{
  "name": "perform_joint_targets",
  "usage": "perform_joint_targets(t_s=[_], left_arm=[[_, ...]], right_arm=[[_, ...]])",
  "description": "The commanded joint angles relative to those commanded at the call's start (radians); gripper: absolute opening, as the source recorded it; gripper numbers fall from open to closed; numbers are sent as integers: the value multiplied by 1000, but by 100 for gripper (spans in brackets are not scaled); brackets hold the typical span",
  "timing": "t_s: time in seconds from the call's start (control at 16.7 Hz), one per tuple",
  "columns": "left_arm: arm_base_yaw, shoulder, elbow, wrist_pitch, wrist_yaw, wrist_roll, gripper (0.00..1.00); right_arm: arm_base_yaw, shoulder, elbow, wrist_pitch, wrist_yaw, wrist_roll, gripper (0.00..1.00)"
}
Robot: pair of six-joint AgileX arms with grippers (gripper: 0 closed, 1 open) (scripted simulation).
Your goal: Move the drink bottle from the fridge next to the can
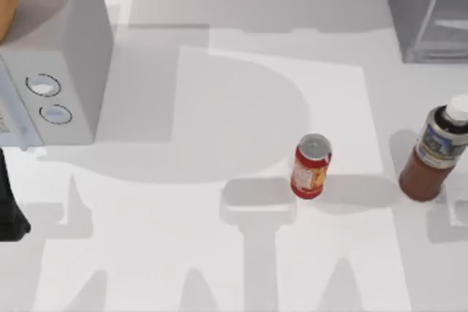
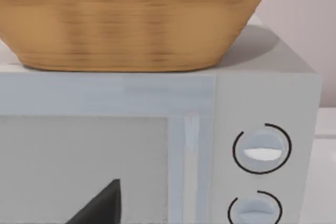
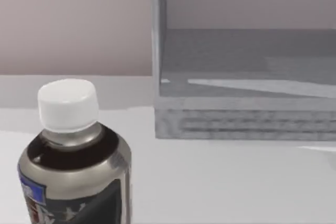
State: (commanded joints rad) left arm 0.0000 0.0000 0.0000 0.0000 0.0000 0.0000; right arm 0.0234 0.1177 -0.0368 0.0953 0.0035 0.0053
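drink bottle: the brown bottle (image 1: 434, 153) stands upright on the table (image 1: 219, 107) at about 3 o'clock in the top view, right up against the right edge, white cap on. It's out of the fridge, nothing gripping it. In the right wrist view the bottle (image 3: 73, 156) sits close up with the cabinet behind it.

can: little red can (image 1: 311, 166) is upright just right of centre, roughly 4 o'clock from the middle. It's near the bottle but clearly apart, with a strip of bare tabletop between them.

fridge: grey cabinet (image 1: 428, 9) sits at about 1 o'clock, cut off by the top and right edges. The right wrist view looks into the fridge (image 3: 247, 77); its interior is open toward the bottle.

open room: big clear stretch of table from centre out to 6 and 9 o'clock, just shadows on it.

white box: the dial box (image 1: 51, 78) takes up 10 o'clock, hugging the left edge, with a woven basket (image 2: 131, 19) on top.

left arm: a dark bit of it (image 1: 11, 210) pokes in at 8 o'clock on the left edge. Can't tell how its fingers are set.

right gripper: honestly can't tell what it's doing.
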Motion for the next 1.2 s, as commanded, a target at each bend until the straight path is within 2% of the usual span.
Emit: perform_joint_targets(t_s=[0.24,0.6,0.78,0.96,1.2], left_arm=[[0,0,0,0,0,0,100],[0,0,0,0,0,0,100],[0,0,0,0,0,0,100],[0,0,0,0,0,0,100],[0,0,0,0,0,0,100]], right_arm=[[-23,-115,35,-93,-4,-5,100],[-20,-116,36,-94,-3,-5,100],[-24,-167,79,-159,0,-6,100],[-26,-268,162,-319,1,-8,100],[-25,-442,304,-648,-1,-9,100]])
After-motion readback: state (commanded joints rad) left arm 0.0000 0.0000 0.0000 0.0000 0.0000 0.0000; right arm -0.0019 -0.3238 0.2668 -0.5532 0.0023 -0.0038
